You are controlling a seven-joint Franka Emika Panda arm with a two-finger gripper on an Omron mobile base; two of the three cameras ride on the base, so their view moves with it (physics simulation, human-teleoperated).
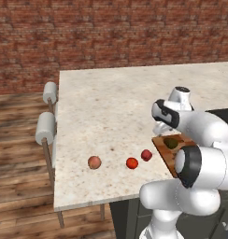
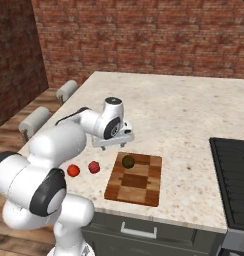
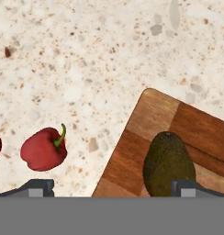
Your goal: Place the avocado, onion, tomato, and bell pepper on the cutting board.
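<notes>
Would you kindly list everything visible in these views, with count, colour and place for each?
avocado: one, dark olive-green, lying on the cutting board near its far edge.
cutting board: one, light and dark brown wood, at the counter's front edge.
bell pepper: one, crimson, on the counter beside the board.
tomato: one, orange-red, next to the pepper.
onion: one, pinkish-tan, furthest from the board.
counter: one, speckled beige.
stools: two, pale grey, at the counter's side.
stovetop: one, black, on the counter.
brick wall: red-brown, behind.
end effector: one, open, above the counter by the board.
</notes>
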